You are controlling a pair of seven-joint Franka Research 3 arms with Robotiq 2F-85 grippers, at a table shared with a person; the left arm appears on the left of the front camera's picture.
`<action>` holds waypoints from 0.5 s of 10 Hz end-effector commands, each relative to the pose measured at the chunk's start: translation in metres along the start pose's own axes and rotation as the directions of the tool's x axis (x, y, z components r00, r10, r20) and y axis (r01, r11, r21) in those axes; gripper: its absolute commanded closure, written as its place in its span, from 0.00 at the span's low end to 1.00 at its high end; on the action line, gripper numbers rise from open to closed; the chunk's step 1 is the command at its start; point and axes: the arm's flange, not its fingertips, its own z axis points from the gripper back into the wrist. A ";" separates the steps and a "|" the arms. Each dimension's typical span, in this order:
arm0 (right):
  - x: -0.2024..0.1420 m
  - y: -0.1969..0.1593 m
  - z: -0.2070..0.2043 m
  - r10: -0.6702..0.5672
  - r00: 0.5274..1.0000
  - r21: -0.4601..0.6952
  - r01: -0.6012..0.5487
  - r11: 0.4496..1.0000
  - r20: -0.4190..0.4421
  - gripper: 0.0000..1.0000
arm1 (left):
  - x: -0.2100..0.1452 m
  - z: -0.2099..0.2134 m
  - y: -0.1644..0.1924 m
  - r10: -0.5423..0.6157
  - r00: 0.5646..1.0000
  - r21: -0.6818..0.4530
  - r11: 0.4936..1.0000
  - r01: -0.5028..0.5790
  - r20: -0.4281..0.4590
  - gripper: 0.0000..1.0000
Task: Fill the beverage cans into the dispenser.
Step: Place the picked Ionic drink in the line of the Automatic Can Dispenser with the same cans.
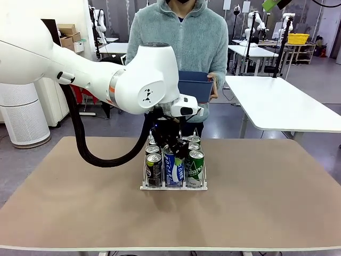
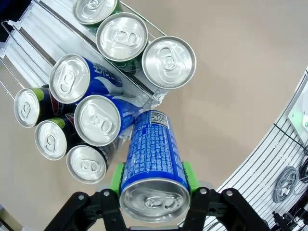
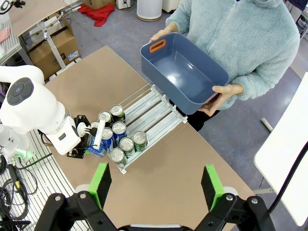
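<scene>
At the middle of the brown bench [image 1: 266, 202] the dispenser [image 1: 173, 185] is seen, a clear-divider wire rack on a white base, with its three lanes loaded toward the robot's end. In the front view a black-and-green can [image 1: 154, 166] is stood at the front of the left lane, a blue can with white lettering [image 1: 173, 170] in the middle lane, and a green can with white script [image 1: 195, 165] in the right lane; more silver tops are lined up behind them. In the left wrist view three cans are counted in the green lane, three in the black-and-green lane and two upright in the blue lane. A further blue can [image 2: 154, 168] is gripped by the left gripper [image 2: 153, 185], green pads clamped on its sides, tilted, with its bottom end at the front of the middle lane next to the first blue can there. The far part of the lanes is seen bare in the right wrist view. The right gripper [image 3: 156, 185] is held high above the bench, jaws spread wide and nothing between them. A dark blue bin [image 3: 185, 72] with an orange handle is held by the person's hands beyond the rack; its inside is bare.
</scene>
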 end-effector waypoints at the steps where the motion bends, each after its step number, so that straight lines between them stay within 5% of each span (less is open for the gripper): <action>1: -0.002 0.000 0.000 -0.002 1.000 0.006 0.002 1.000 -0.006 0.00 | 0.000 -0.004 0.021 0.050 0.996 0.059 0.997 -0.054 0.070 0.43; 5: -0.002 0.000 0.000 -0.002 1.000 0.006 0.002 1.000 -0.006 0.00 | 0.005 -0.008 0.039 0.067 0.996 0.086 0.994 -0.073 0.066 0.43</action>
